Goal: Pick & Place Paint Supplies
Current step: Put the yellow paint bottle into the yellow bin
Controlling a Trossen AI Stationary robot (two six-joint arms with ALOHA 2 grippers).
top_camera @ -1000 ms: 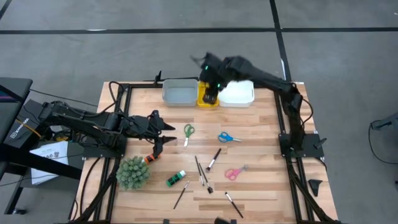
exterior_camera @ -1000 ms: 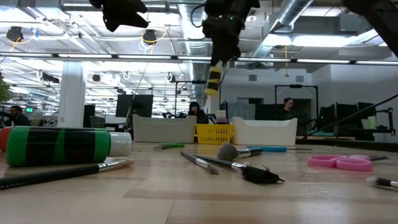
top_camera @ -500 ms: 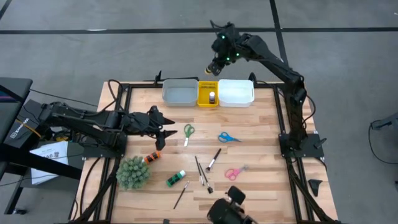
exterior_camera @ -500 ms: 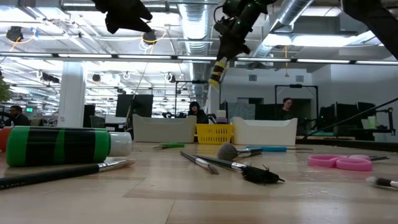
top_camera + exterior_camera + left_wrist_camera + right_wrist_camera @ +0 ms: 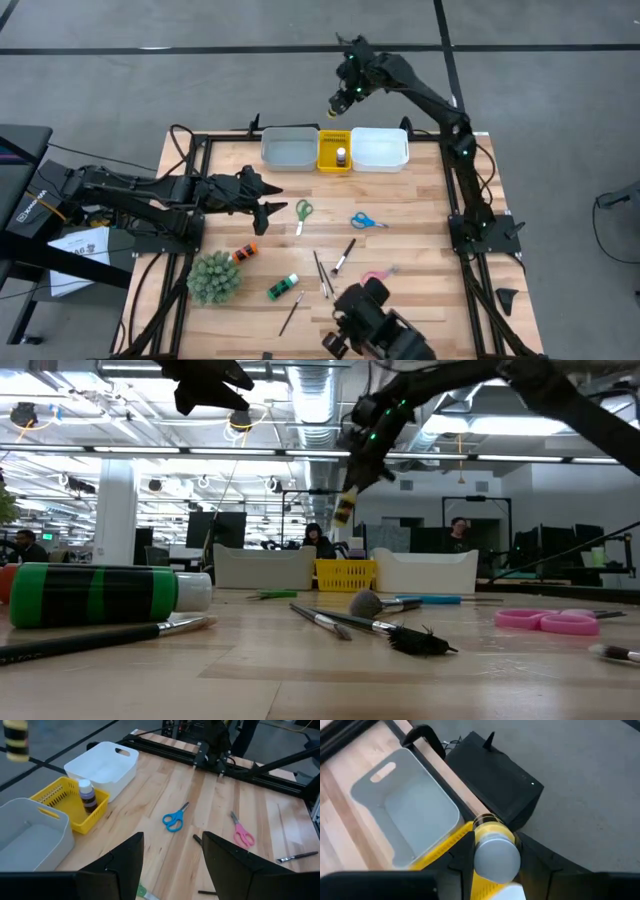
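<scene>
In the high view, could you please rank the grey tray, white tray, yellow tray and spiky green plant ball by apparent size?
1. Grey tray and white tray: alike.
2. Spiky green plant ball.
3. Yellow tray.

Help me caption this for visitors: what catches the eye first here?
The right gripper hangs high beyond the table's far edge, shut on a yellow paint bottle, above the yellow tray that already holds a small bottle. Scissors and brushes lie scattered mid-table, with a spiky green plant ball near the left arm.

Grey floor [image 5: 200,90] with dark seams; exposed ceiling ducts [image 5: 300,380] and strip lights.
</scene>
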